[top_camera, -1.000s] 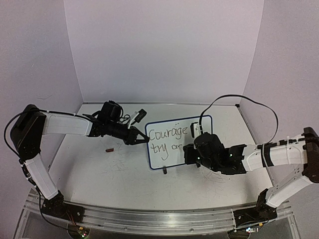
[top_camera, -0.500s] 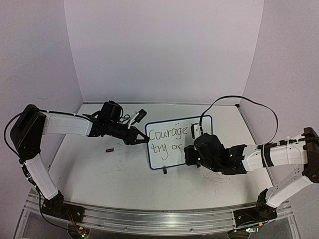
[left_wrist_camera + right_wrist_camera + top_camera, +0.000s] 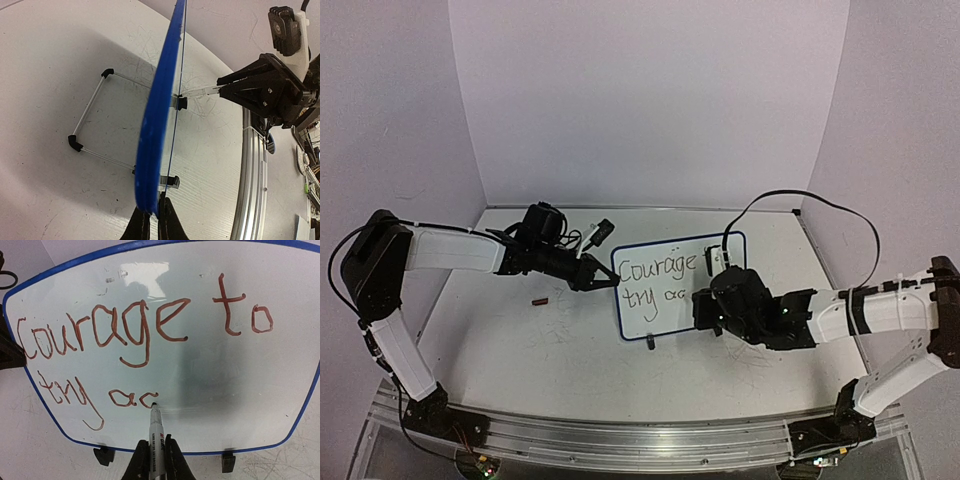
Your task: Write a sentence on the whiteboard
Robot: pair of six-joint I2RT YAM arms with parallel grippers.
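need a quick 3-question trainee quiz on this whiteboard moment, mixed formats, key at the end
1. True or false: the left gripper hangs open, clear of the whiteboard.
2. Where is the tip of the marker held by the right gripper? A) on the top line, after "to"; B) on the second line, at the unfinished letter after "a"; C) on the tabletop beside the board.
3. Which words of the sentence are finished?
Key: 1 false, it is shut on the board's blue edge. 2 B. 3 "Courage to try"; the next word is only begun.
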